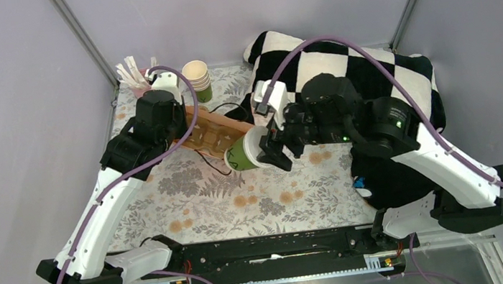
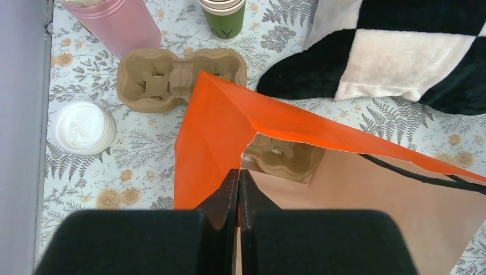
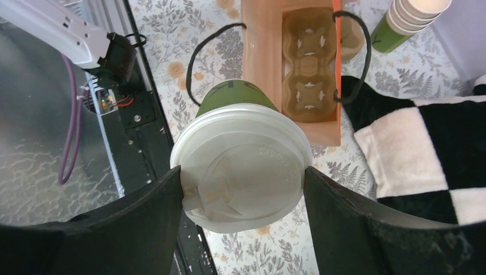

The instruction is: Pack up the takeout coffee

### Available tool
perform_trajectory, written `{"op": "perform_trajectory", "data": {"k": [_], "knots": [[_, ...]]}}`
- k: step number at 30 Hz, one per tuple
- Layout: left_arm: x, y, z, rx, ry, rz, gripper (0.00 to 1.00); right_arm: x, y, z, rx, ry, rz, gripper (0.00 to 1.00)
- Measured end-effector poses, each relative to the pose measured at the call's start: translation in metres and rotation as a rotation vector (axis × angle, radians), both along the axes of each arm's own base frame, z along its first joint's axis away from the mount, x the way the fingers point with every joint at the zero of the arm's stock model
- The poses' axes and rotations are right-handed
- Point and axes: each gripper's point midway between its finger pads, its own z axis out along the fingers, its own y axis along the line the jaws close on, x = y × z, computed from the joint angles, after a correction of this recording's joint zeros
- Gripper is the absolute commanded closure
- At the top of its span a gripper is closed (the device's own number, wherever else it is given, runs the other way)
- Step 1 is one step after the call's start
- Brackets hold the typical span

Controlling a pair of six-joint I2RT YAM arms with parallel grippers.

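The takeout coffee (image 3: 246, 143) is a green paper cup with a white lid. My right gripper (image 3: 242, 172) is shut on it at the lid rim and holds it tilted, base toward the open mouth of an orange paper bag (image 3: 261, 63). In the top view the cup (image 1: 239, 156) hangs just off the bag's (image 1: 214, 128) near-right end, in my right gripper (image 1: 271, 147). My left gripper (image 2: 238, 177) is shut on the bag's (image 2: 218, 126) upper edge, holding the mouth open; it also shows in the top view (image 1: 180, 129). A brown cup carrier (image 3: 309, 63) lies inside the bag.
A second cup carrier (image 2: 180, 77), a stack of white lids (image 2: 83, 127), a pink tumbler (image 2: 117, 23) and a stack of lidless cups (image 1: 197, 80) stand at the back left. A black-and-white checkered cloth (image 1: 356, 71) covers the back right. The bag's black cord handles (image 3: 198, 57) stick out above the floral mat.
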Motion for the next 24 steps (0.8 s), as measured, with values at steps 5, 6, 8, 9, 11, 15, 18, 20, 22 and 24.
{"op": "perform_trajectory", "data": {"k": [5,6,8,9,11,15,18,20,22,24], "knots": [[0.0,0.0,0.0,-0.002,0.003,0.002,1.0,0.013,0.018,0.0,-0.043,-0.061,-0.036,0.36],[-0.001,0.0,0.0,-0.003,0.003,0.002,1.0,0.016,0.021,-0.003,-0.061,-0.076,-0.043,0.36],[-0.001,0.0,0.0,-0.005,0.003,0.003,1.0,0.023,0.026,-0.01,-0.097,-0.098,-0.053,0.36],[-0.001,0.0,0.0,-0.005,0.004,0.003,1.0,0.026,0.029,-0.015,-0.115,-0.109,-0.053,0.35],[-0.001,0.0,0.0,-0.005,0.004,0.003,1.0,0.03,0.036,-0.021,-0.141,-0.13,-0.05,0.35],[-0.001,0.0,0.002,-0.008,0.0,0.002,1.0,0.039,0.043,-0.034,-0.182,-0.164,-0.046,0.34],[-0.001,-0.001,0.002,-0.011,0.001,-0.003,1.0,0.044,0.046,-0.043,-0.203,-0.185,-0.05,0.34],[-0.001,-0.002,0.003,-0.015,0.001,-0.008,1.0,0.048,0.048,-0.049,-0.215,-0.196,-0.053,0.34],[-0.002,-0.004,0.004,-0.022,-0.001,-0.015,1.0,0.05,0.051,-0.055,-0.227,-0.201,-0.052,0.34],[-0.002,-0.006,0.007,-0.036,-0.004,-0.02,1.0,0.054,0.057,-0.06,-0.233,-0.206,-0.054,0.34]]}}
